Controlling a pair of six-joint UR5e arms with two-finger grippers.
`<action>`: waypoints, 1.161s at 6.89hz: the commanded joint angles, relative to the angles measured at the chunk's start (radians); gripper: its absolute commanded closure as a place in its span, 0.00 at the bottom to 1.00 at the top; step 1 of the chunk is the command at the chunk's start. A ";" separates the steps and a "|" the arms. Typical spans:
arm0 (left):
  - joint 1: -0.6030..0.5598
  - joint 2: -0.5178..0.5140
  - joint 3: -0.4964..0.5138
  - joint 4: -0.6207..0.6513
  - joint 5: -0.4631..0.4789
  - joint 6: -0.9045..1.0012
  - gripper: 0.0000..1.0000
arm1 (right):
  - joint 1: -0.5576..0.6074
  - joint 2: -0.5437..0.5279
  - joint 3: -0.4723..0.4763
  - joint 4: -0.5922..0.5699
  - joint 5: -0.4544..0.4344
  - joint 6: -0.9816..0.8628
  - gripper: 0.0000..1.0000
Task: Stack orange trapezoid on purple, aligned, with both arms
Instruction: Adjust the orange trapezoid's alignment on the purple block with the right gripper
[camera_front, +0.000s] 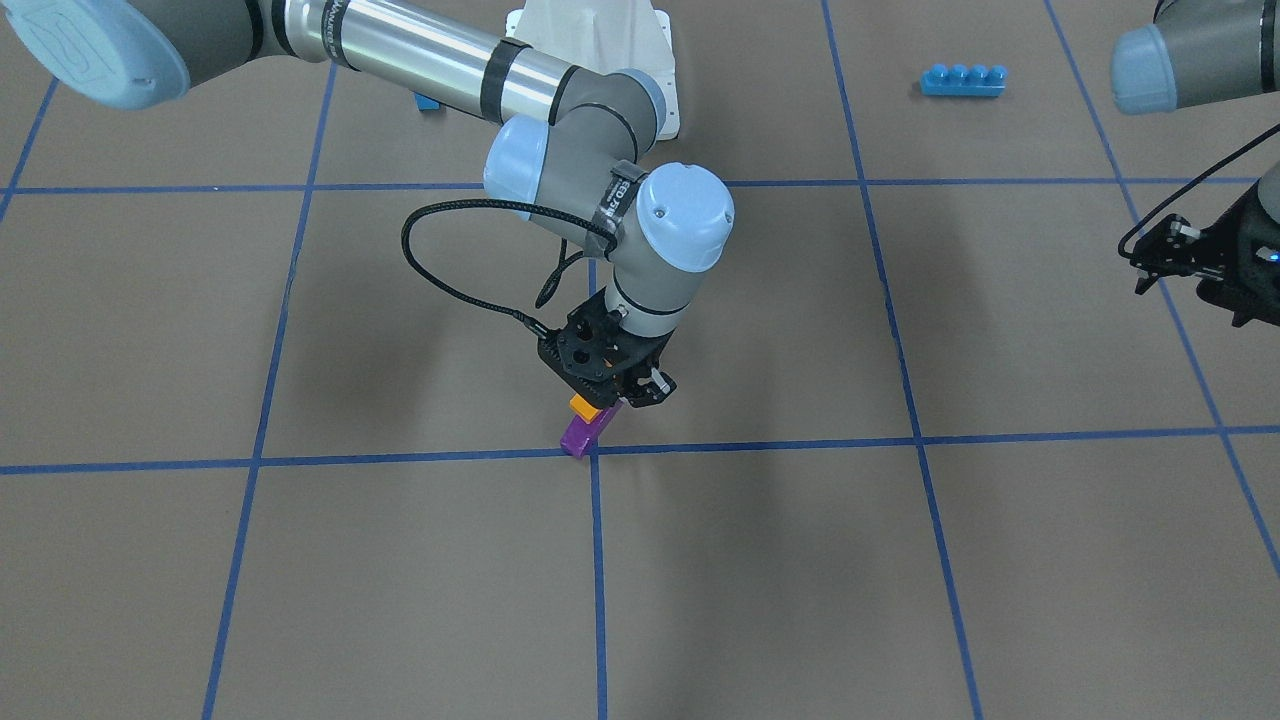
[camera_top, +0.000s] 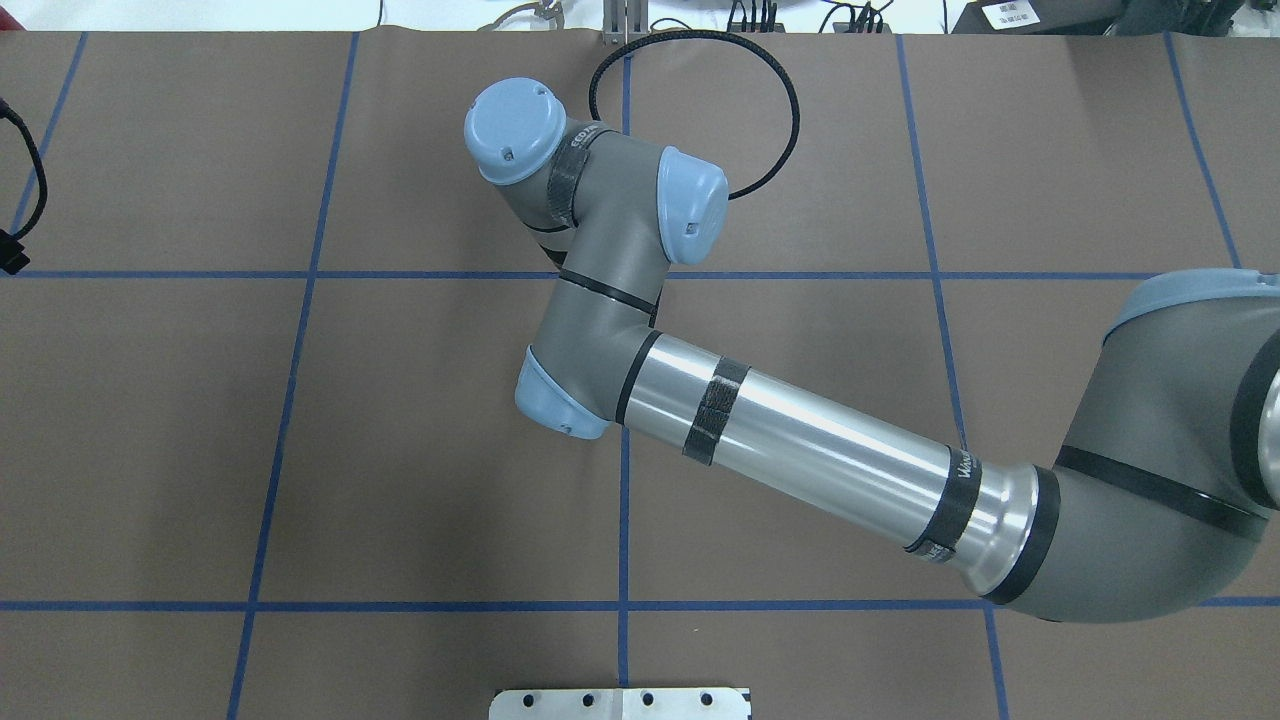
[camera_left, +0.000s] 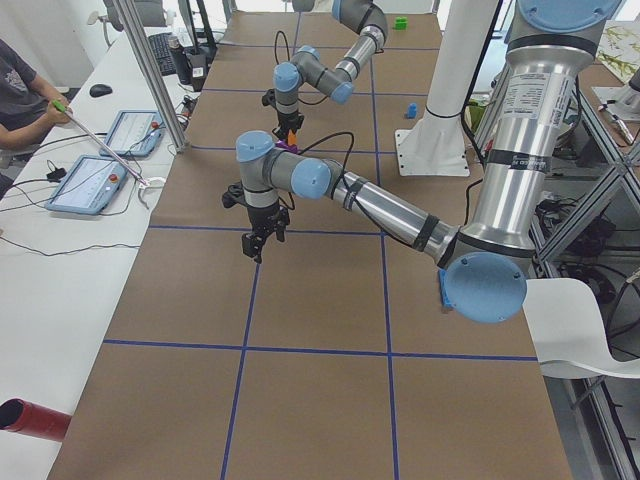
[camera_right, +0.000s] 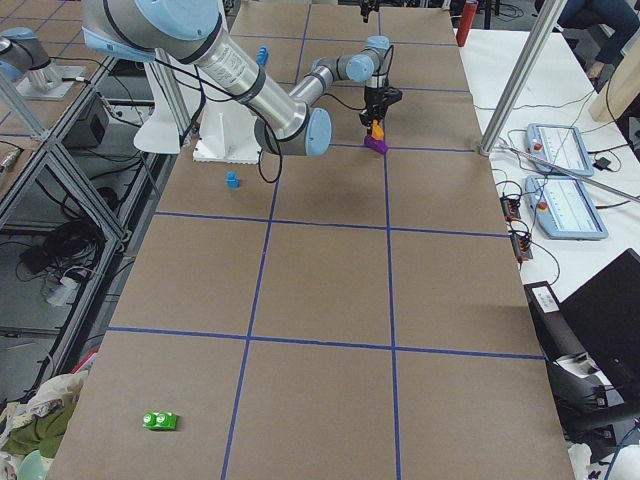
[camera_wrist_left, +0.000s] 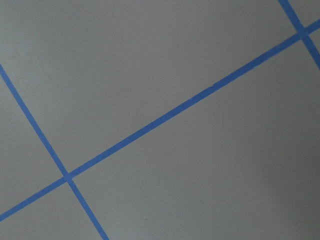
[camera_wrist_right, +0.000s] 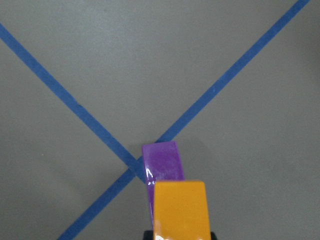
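Right gripper (camera_front: 612, 388): I have it clamped on the orange brick (camera_wrist_right: 180, 210), pointing down and hanging low over mid-table.
Orange brick: It sits in the jaws, over one end of the purple brick (camera_wrist_right: 161, 161). I cannot tell whether the two touch.
Purple brick: It lies on the table (camera_front: 300, 600) at a crossing of the blue tape lines (camera_front: 750, 445). In the wrist view it pokes out past the orange, so I judge the pair offset, not yet aligned.
Step in hand: I read this as the placing stage, with the orange carried to the purple and the seating unfinished.
Next move: It calls for a small slide along the purple's length, squaring the edges, then a straight press down onto the stud before the fingers let go. A skewed push could tip or shove the loose purple.
Left gripper (camera_front: 1165, 262): It hovers well apart to the side. Its wrist camera shows only table and tape, and it stands fully open.
Room: There is bare brown surface on every side of the stack. A blue brick (camera_front: 963, 80) lies far off toward the base, and the table edges are well away.
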 joint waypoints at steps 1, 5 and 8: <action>0.001 0.000 0.000 -0.001 0.000 0.000 0.00 | -0.003 0.001 0.006 0.000 0.001 0.003 1.00; 0.001 0.000 0.000 -0.001 0.000 0.000 0.00 | -0.004 -0.013 0.006 0.006 0.000 0.000 1.00; 0.001 -0.002 0.000 -0.001 0.000 -0.001 0.00 | -0.006 -0.025 0.005 0.012 -0.002 -0.003 1.00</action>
